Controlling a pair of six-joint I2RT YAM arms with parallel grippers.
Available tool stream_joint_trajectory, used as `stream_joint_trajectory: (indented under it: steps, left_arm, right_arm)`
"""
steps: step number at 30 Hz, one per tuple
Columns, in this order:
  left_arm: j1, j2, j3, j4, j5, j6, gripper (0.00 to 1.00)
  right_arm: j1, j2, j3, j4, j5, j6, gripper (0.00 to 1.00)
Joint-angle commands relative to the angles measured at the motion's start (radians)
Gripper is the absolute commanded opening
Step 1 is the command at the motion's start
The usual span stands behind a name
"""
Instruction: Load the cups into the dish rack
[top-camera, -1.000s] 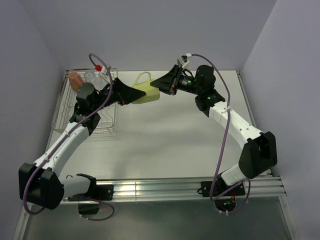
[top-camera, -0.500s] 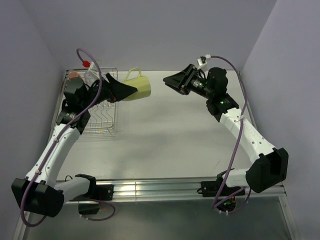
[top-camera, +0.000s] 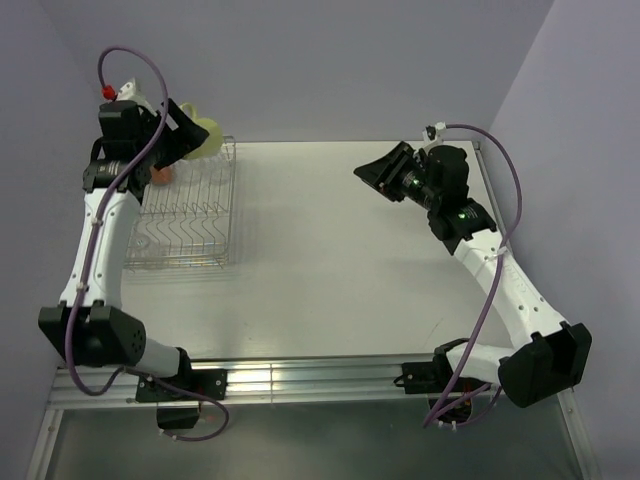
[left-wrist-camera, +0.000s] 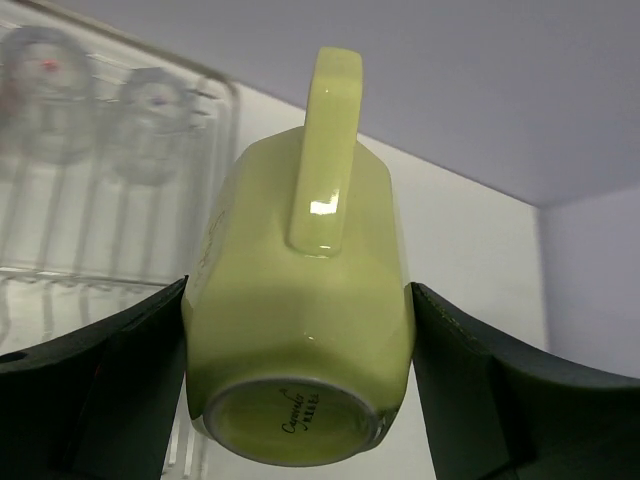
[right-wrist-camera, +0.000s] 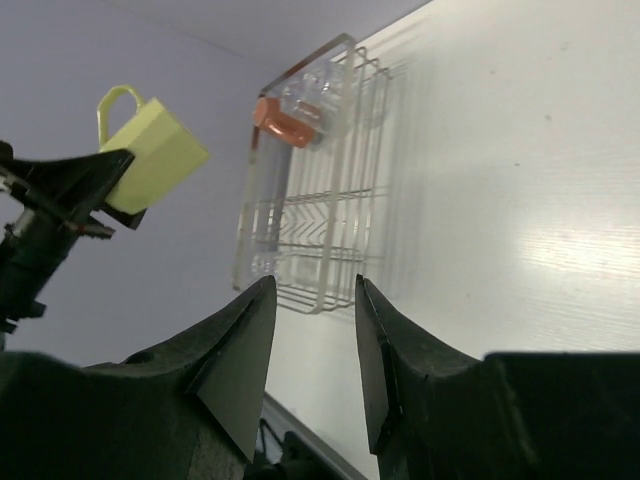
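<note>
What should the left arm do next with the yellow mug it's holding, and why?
Probably lower it toward bare tines of the dish rack. The left pincer is shut on the yellow mug, held in the air near the rack's far end, where the orange mug and two clear tumblers already sit, so it likely needs a spot just nearer than them.

A small cursive mark on the base of the yellow-green mug (left-wrist-camera: 300, 300) is unreadable.

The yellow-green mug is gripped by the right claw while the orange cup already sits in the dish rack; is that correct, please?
Not quite: the left claw grips the yellow-green mug, as the left wrist view shows. The orange cup is indeed in the dish rack.
</note>
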Motion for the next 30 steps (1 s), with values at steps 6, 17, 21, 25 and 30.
stream_joint_trajectory:
  steps: [6,17,21,25,30]
  left_arm:
    - [-0.001,0.280,0.371,-0.241,-0.391,0.144,0.00]
    - [-0.001,0.558,0.642,-0.413,-0.491,0.211,0.00]
    - [-0.001,0.595,0.640,-0.434,-0.520,0.224,0.00]
    - [-0.001,0.599,0.594,-0.413,-0.517,0.233,0.00]
    - [-0.001,0.630,0.568,-0.397,-0.522,0.230,0.00]
  right_arm:
    - [-0.007,-0.041,-0.020,-0.086,0.083,-0.135,0.45]
    - [-0.007,-0.026,-0.048,-0.089,0.063,-0.161,0.45]
    - [-0.007,-0.018,-0.049,-0.084,0.054,-0.161,0.45]
    - [-0.007,-0.013,-0.048,-0.083,0.053,-0.163,0.45]
    - [-0.007,-0.009,-0.051,-0.078,0.048,-0.163,0.45]
